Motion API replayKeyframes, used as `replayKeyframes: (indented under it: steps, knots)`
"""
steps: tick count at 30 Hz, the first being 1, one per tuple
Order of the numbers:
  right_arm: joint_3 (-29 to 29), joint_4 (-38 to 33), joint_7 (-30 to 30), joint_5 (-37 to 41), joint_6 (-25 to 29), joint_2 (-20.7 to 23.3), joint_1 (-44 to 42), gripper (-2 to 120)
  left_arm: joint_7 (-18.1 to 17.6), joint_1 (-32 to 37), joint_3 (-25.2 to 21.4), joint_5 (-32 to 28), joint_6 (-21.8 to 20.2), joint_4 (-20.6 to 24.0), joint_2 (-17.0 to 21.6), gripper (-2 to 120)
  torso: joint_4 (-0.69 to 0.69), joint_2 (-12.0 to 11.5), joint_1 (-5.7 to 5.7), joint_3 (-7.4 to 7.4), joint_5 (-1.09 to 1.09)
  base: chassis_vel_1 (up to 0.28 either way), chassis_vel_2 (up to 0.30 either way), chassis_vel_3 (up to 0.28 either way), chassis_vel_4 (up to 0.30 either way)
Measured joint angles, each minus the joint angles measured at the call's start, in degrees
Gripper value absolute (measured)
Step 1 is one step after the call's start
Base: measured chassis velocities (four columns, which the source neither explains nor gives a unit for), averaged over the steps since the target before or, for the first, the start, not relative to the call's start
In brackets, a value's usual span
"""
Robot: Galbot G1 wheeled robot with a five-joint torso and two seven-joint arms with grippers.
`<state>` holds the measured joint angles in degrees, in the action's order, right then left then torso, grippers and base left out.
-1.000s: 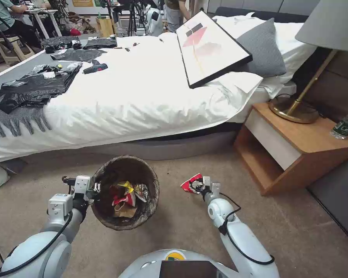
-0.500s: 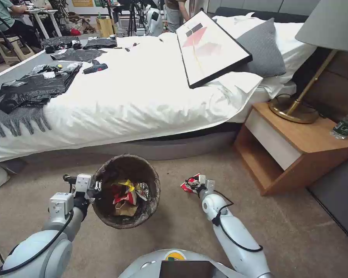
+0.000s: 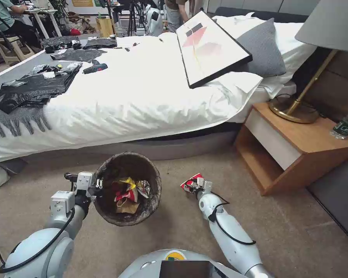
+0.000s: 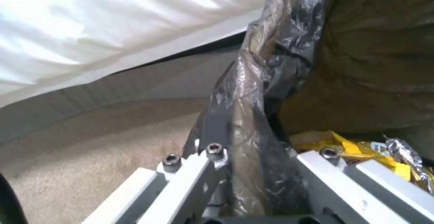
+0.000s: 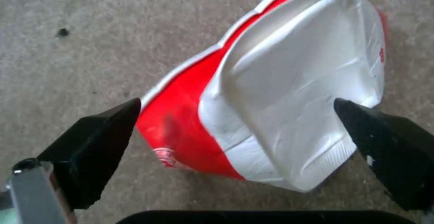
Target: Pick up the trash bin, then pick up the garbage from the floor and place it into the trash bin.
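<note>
Left gripper (image 3: pixel 97 187) clamped on the bagged rim of the trash bin (image 3: pixel 128 188), bin at 7 o'clock in head view, tilted, wrappers inside. Right gripper (image 5: pixel 237 129) at 5 o'clock, fingers (image 5: pixel 97 139) spread wide, straddling the crushed red-and-white carton (image 3: pixel 191 182) on the carpet (image 3: pixel 174 227), not gripping. Carton print unreadable.

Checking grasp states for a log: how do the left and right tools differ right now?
The left tool is shut on the trash bin at its bag-lined rim, holding it off the carpet; the right tool is open, its fingertips straddling the red-and-white carton, which lies on the floor. The left is loaded, the right carries nothing yet. Only the right is low near the carpet.
</note>
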<state>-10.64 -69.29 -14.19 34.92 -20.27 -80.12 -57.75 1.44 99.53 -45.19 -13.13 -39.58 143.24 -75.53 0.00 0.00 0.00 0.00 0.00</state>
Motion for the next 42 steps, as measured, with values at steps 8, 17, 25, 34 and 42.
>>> replayKeyframes:
  steps: [8,17,25,34,42]
  knots:
    - [0.59,3.71,-0.13,1.48,0.04,-0.31,2.68,100,0.02,-0.07,0.06,0.30,0.05,0.00,-0.27,2,0.00,0.00,0.00,0.00,0.00,0.000,0.000,0.000,0.000]
    - [0.91,6.39,0.01,2.47,0.07,-0.57,4.63,100,0.75,-0.41,0.17,1.27,0.14,0.00,-0.55,2,0.00,0.00,0.00,0.00,0.00,0.000,0.000,0.000,0.000]
    - [1.20,4.67,-0.56,2.45,-0.19,-0.14,4.14,100,0.85,-0.37,0.22,1.35,0.14,0.00,-0.78,2,0.01,0.00,0.00,0.00,0.01,0.000,0.000,0.000,0.000]
    - [1.17,1.70,-1.74,2.43,-0.69,0.38,2.96,100,0.88,-0.16,0.29,1.31,0.14,0.00,-0.80,2,0.00,0.00,0.00,0.00,0.01,0.000,0.000,0.000,0.000]
    - [1.23,-0.21,-3.09,3.05,-1.46,0.53,2.76,100,0.91,0.06,0.69,1.34,0.16,0.00,-0.85,2,0.00,0.00,0.00,0.00,0.01,0.000,0.000,0.000,0.000]
